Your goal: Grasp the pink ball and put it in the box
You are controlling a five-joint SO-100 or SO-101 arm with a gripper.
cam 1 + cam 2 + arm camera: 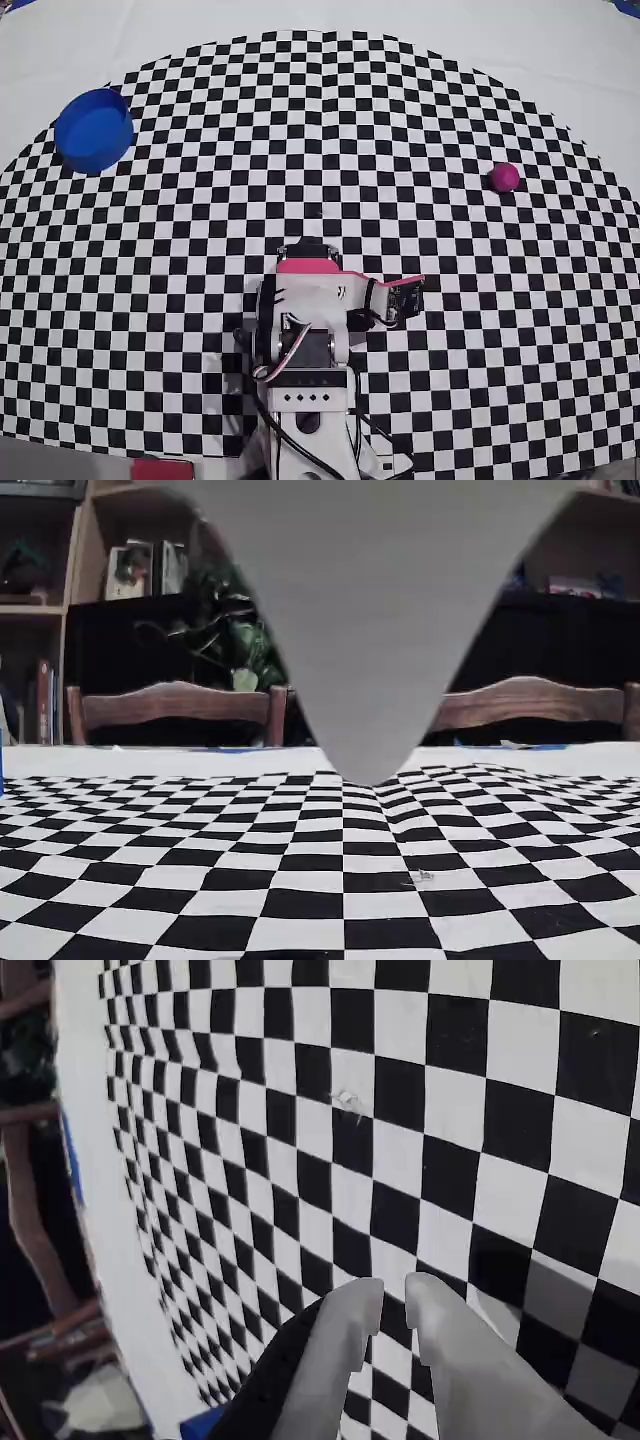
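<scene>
Gripper (393, 1305) jaws nearly closed, empty, folded near base; pink ball (504, 177) sits far right in overhead view, box (94, 130) far left, so unopened jaws risk nudging ball rolling off the checkered mat (320, 130).

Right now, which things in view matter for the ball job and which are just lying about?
For the job:
pink ball, alone on the right in the overhead view
box, far left, nothing in it
gripper, nearly closed, holding nothing

Just lying about:
checkered mat
chairs
plant
</scene>
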